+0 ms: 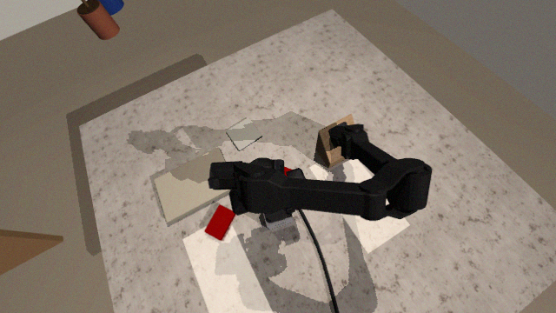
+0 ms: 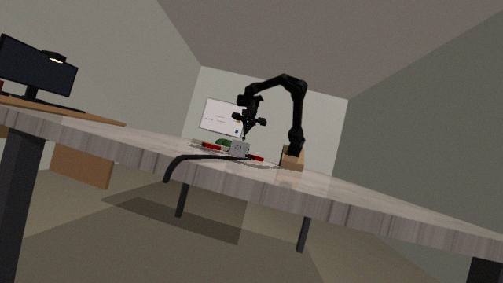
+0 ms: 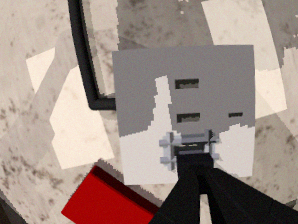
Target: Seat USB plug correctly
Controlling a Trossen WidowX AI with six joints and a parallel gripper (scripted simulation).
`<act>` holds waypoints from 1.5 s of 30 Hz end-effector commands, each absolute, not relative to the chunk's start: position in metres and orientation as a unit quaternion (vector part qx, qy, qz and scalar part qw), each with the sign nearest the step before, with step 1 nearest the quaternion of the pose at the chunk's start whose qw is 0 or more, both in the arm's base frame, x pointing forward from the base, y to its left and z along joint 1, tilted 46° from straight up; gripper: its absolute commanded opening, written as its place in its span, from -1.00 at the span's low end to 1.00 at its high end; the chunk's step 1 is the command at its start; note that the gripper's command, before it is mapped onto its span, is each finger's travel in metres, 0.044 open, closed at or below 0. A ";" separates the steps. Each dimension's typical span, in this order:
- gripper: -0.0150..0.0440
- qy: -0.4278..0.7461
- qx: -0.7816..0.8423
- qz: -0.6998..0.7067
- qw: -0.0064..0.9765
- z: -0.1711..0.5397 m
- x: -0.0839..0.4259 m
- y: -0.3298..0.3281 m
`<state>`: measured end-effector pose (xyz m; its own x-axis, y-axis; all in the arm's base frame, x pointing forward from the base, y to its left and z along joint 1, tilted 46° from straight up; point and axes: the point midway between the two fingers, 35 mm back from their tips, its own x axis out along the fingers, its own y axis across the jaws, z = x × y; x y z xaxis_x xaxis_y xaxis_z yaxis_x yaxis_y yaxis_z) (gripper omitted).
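The grey power cube [image 1: 279, 223] [image 2: 237, 148] [image 3: 142, 95] stands on the table. In the wrist view its top shows two dark slots, a smaller slot at the right, and a metal-framed socket [image 3: 192, 136] near the lower edge. My gripper [image 2: 244, 137] [image 3: 200, 179] is over that lower part, shut on the USB plug, whose black body [image 3: 194, 160] shows at the fingertips beside the metal frame. The frames do not show how deep the plug sits or which way round it is. In the top view the arm hides the fingertips.
A black cable [image 1: 320, 254] [image 2: 202, 156] [image 3: 79, 55] runs from the cube's side over the table. A red block [image 1: 220, 223] [image 2: 211, 146] [image 3: 107, 197] lies close to the cube, another red item [image 1: 287, 170] [image 2: 256, 157] behind. A beige slab [image 1: 182, 200] and a wooden block [image 1: 323, 149] [image 2: 291, 162] stand nearby.
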<state>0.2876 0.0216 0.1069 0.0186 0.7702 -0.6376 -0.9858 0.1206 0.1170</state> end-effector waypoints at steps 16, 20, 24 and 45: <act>-0.49 0.292 -0.183 0.637 0.690 0.105 0.288 0.024; -0.49 0.292 -0.183 0.637 0.690 0.105 0.288 0.024; -0.49 0.291 -0.183 0.637 0.690 0.105 0.288 0.025; -0.49 0.291 -0.183 0.637 0.690 0.103 0.288 0.027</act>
<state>0.2877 0.0255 0.1032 0.0187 0.7703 -0.6374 -0.9858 0.1206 0.1169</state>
